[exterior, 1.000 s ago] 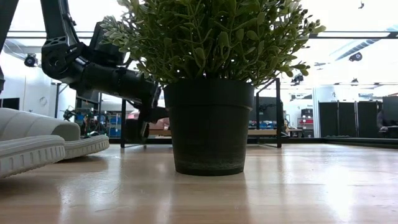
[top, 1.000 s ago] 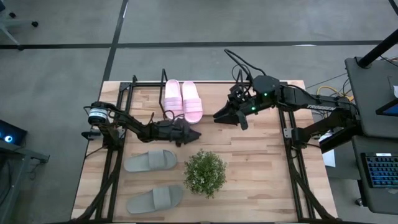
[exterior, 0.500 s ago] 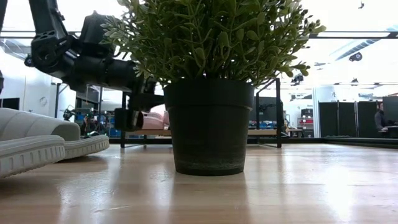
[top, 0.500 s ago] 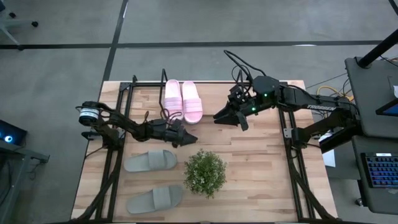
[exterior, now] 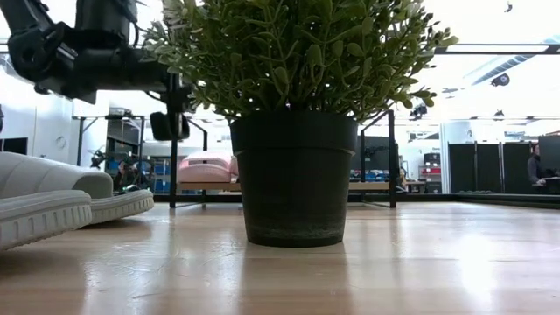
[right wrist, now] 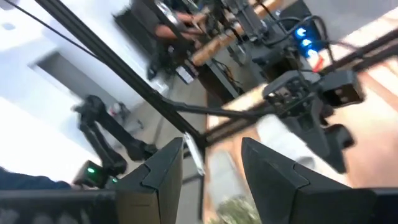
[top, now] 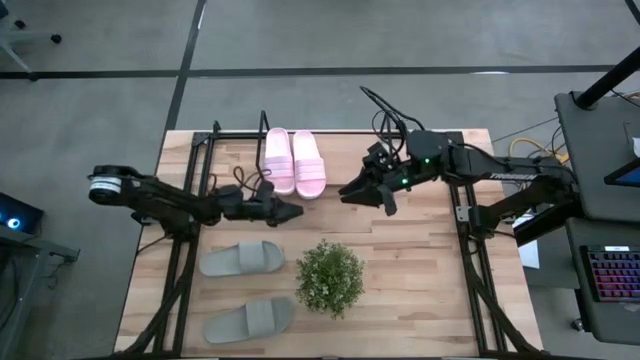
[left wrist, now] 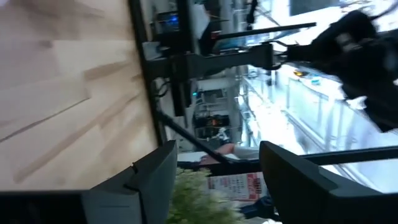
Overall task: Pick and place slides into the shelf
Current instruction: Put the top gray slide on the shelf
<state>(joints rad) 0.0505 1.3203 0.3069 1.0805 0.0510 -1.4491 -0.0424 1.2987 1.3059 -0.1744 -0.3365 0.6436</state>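
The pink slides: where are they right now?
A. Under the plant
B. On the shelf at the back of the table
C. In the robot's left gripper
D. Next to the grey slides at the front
B: the high view shows both pink slides lying side by side on the shelf at the table's back edge, with neither gripper touching them.

Two pale pink slides (top: 293, 161) at 12 o'clock, two grey slides (top: 242, 258) at 8, green plant (top: 329, 278), light wood counter (top: 420, 270).

Matt foam slides (top: 293, 161) — pale wooden tabletop (top: 420, 260).
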